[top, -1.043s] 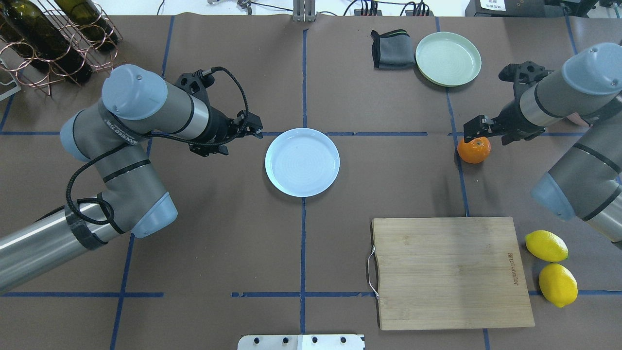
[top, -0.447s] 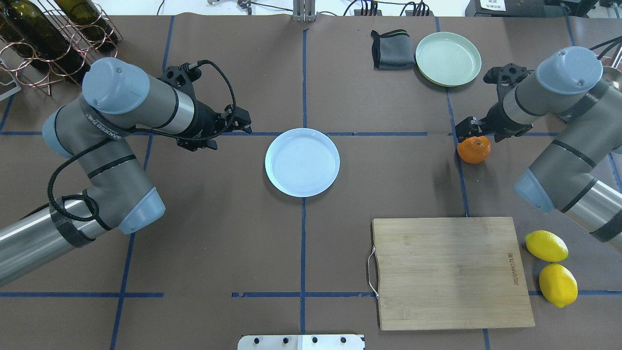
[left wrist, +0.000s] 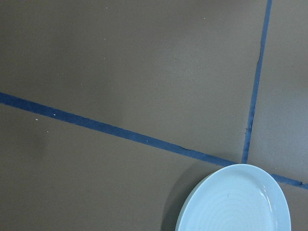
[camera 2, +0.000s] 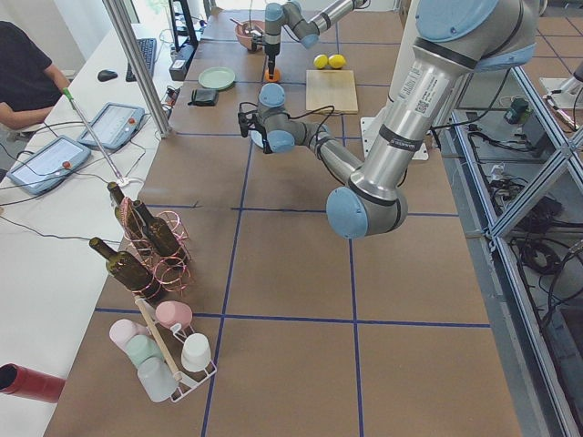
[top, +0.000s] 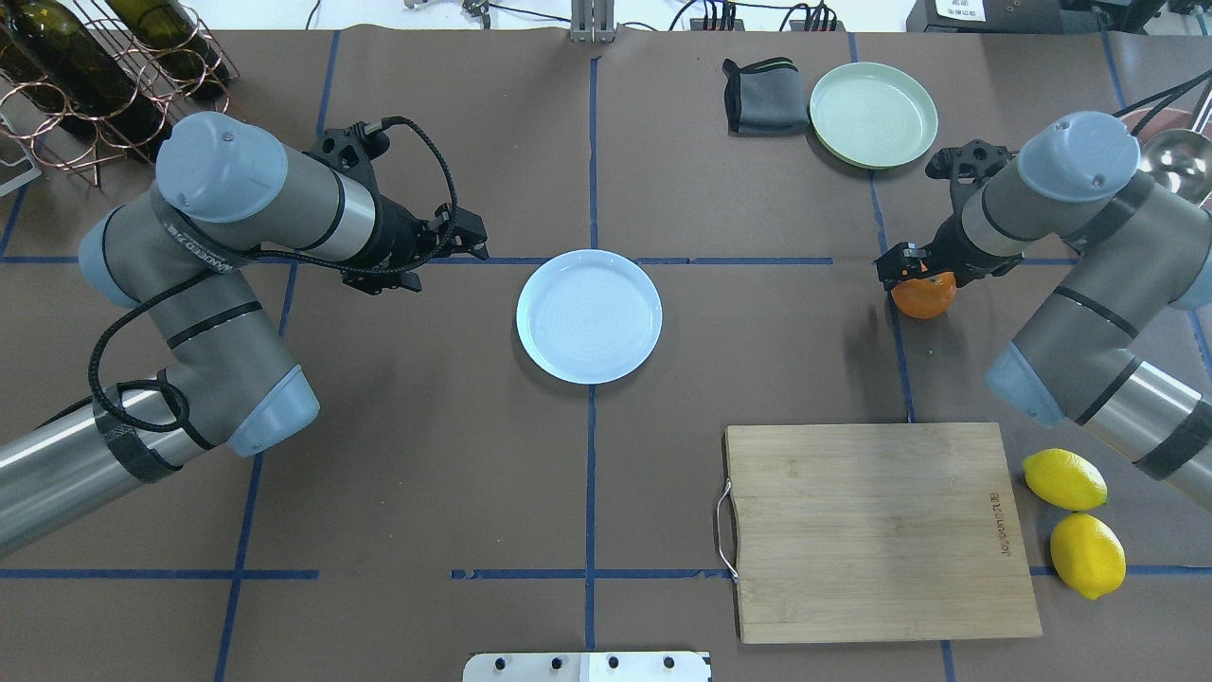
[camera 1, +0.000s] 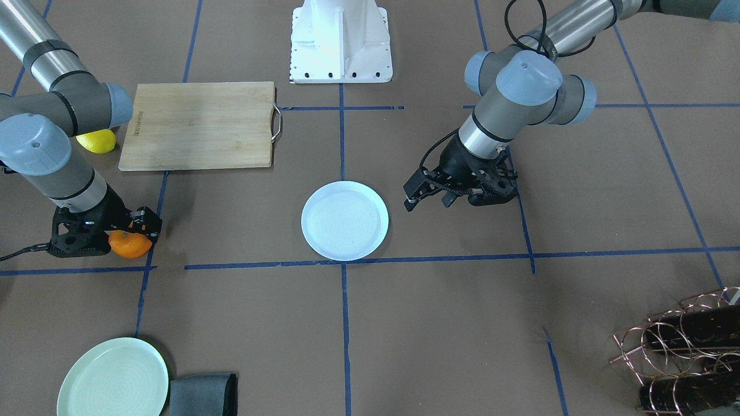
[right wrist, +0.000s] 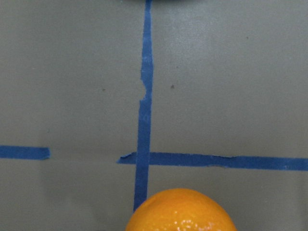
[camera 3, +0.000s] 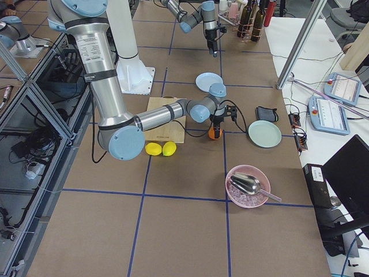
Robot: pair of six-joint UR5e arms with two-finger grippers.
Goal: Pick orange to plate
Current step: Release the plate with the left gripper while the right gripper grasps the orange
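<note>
My right tool point(top: 911, 267) hangs low over the orange point(top: 926, 301); it is wide open and not gripping yet. The orange sits on the desk point(top: 757, 341) well right of the plate point(top: 589, 316), a wide brown stretch between. My left tool point(top: 471, 242), fingers parted and holding nothing, hovers near the plate's left rim.

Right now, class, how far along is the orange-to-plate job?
Done: the right gripper is down at the orange. In hand: the grasp; the orange sits on the table, not yet gripped. Left: lifting, carrying to the empty plate, releasing.
</note>
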